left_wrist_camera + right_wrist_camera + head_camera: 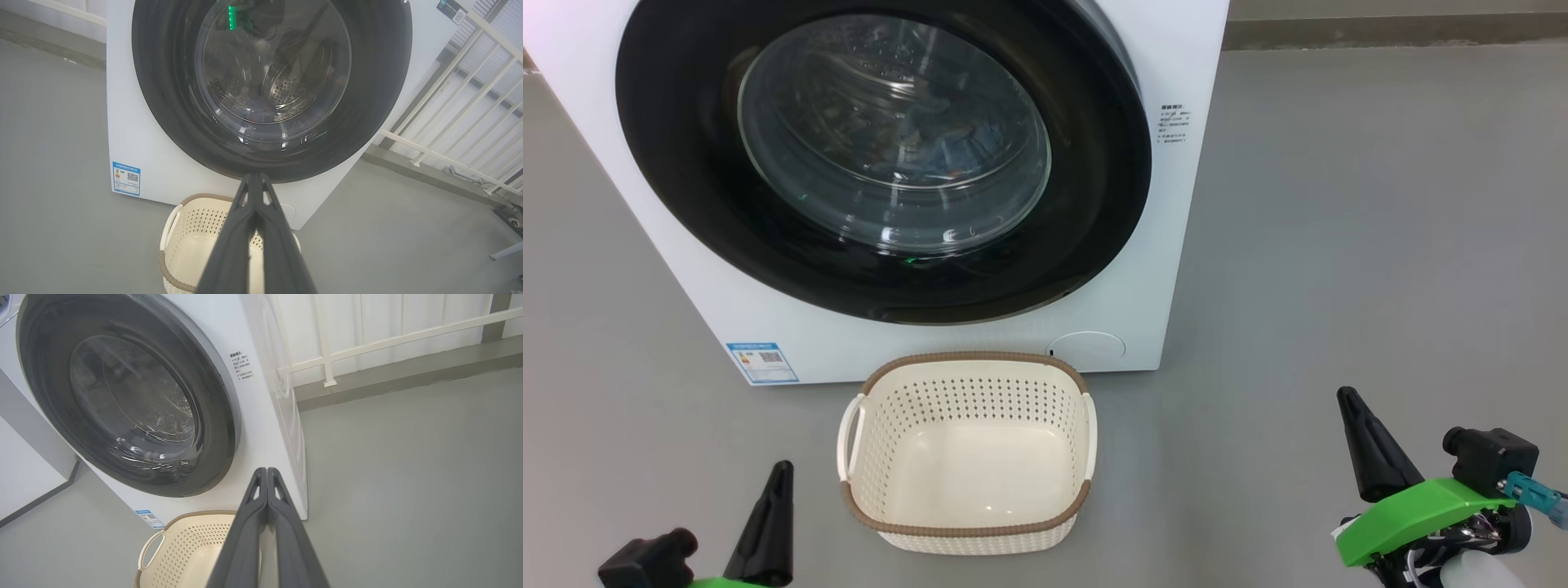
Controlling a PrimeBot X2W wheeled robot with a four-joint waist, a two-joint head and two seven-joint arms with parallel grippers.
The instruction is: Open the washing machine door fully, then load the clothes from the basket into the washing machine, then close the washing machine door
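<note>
The white washing machine (1168, 245) stands in front of me with its round black washing machine door (686, 196) closed flat against it. Through the glass bowl, faint blue and orange-brown clothes (947, 155) show inside the drum. On the floor before the machine sits the cream basket (968, 535), its bare bottom visible. My left gripper (781, 474) is shut at the lower left, left of the basket and holding nothing. My right gripper (1347, 400) is shut at the lower right, well to the basket's right. The wrist views show each pair pressed together: left gripper (254, 177), right gripper (266, 470).
Grey floor (1380, 245) spreads to the right of the machine. A white railing (388, 341) and a low kerb run behind and to the right. A blue label (761, 362) marks the machine's lower left corner.
</note>
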